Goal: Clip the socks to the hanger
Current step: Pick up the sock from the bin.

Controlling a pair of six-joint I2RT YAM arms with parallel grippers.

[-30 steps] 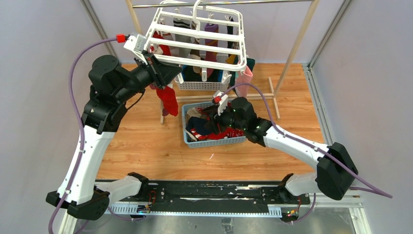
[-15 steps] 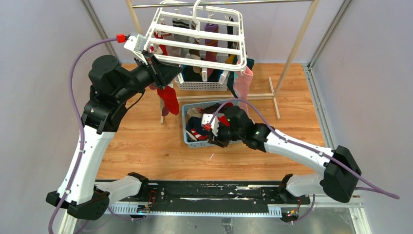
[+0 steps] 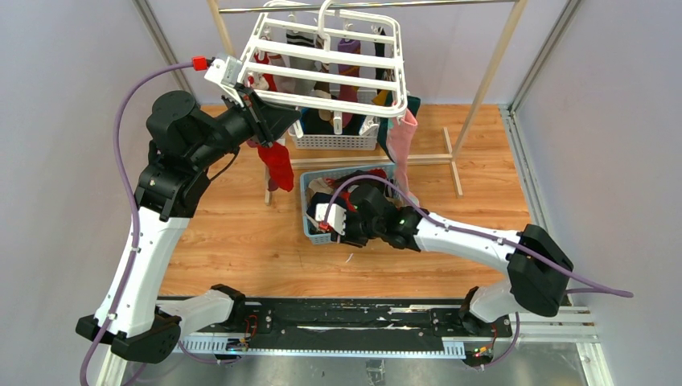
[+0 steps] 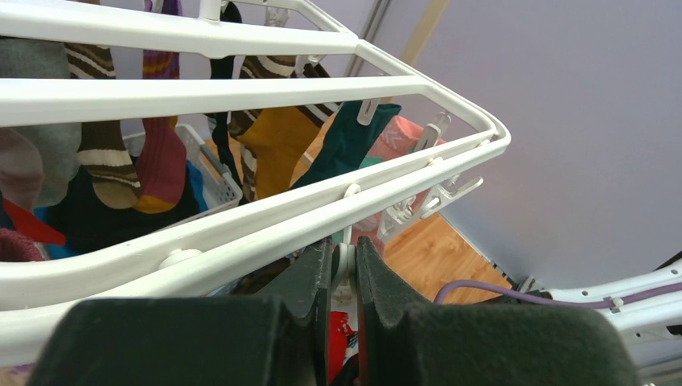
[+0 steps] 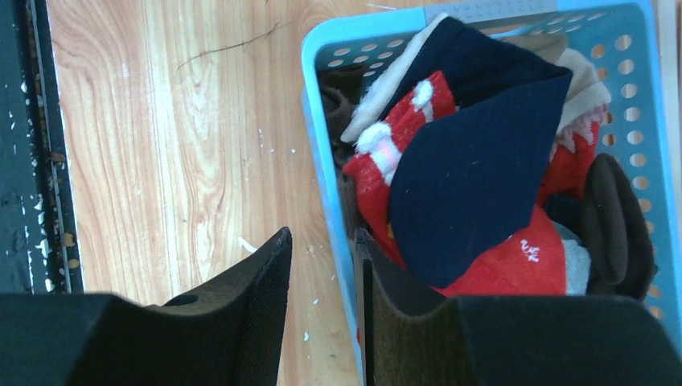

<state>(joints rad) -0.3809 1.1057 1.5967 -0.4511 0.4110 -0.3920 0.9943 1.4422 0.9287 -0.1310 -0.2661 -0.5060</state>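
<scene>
- We see lilac walls [image 3: 64, 121] along the wooden bench's [image 3: 233, 241] left, right and far edges.
- A metal-and-wood rail stand [image 3: 486, 84] rises near its far edge.

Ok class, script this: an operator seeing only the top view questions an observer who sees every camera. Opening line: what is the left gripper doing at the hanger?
Observer: The left gripper is shut on a white clip hanging under the hanger's edge bar.
Operator: And the right gripper?
Observer: The right gripper is open and empty over the blue basket's edge.
Operator: Nearest sock?
Observer: A red sock with white bobbles, beside a navy sock.
</scene>
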